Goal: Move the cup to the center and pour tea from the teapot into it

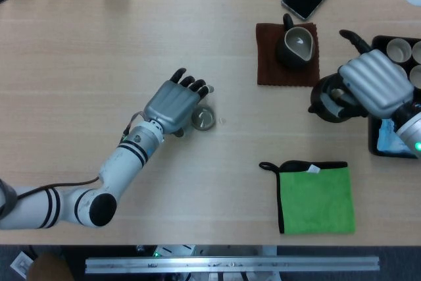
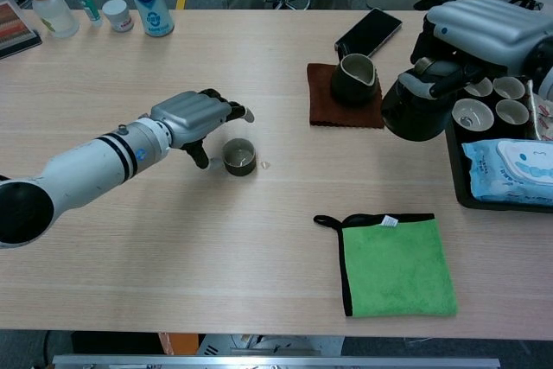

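The cup (image 2: 239,158) stands just right of the left robot hand (image 2: 192,119), the teapot (image 2: 416,111) far right.

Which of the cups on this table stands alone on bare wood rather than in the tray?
The cup beside the left hand. It stands alone on the tabletop; the other pale cups sit together in the black tray at far right.
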Controlling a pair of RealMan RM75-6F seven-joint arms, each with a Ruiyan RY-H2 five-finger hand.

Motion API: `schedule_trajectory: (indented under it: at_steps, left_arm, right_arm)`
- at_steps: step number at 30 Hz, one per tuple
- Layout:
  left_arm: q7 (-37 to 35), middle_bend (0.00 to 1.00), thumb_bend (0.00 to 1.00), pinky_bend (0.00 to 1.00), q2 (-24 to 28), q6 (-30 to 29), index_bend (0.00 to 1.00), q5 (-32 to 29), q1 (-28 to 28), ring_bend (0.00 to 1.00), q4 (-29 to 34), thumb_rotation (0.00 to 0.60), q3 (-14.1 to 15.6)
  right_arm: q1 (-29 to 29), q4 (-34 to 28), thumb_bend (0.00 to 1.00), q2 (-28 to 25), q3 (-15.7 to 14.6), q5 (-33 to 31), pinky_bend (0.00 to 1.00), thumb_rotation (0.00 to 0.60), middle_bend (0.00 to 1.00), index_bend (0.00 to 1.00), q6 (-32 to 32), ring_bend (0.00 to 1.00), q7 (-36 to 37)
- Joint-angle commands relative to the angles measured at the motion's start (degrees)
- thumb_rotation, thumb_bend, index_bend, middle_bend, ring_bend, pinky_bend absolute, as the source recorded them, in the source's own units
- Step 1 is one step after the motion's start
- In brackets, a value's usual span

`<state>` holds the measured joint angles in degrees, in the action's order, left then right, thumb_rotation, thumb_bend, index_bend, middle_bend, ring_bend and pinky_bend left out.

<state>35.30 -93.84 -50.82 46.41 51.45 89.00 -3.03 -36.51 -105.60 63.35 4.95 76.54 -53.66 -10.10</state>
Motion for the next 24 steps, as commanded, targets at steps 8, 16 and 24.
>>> schedule_trajectory:
  at_steps: [8,16,24]
  left_arm:
    - [-6.76,0.12,0.3,0.03,9.16,-11.07,0.06,8.01,-7.02,0.12,5.75,0.6,-0.48]
    - [-11.5,0.12,0.3,0.03,15.92,-19.22,0.06,13.96,-14.1,0.12,8.86,0.6,1.29]
    - [-17.43,0.12,0.3,0.03,22.47,-25.82,0.06,21.05,-21.28,0.12,11.71,0.6,3.77]
  right_arm:
    - [-1.39,-0.56,0.44,1.97,0.67,-0.38,0.02,0.482,0.96,1.0,1.09,0.88,-1.14]
    - [-3.78,-0.83,0.44,4.39,2.17,-3.99,0.02,0.487,0.96,1.0,2.88,0.88,-3.94]
    - [-6.83,-0.63,0.44,7.54,3.72,-9.8,0.02,0.49,0.96,1.0,4.3,0.88,-7.91]
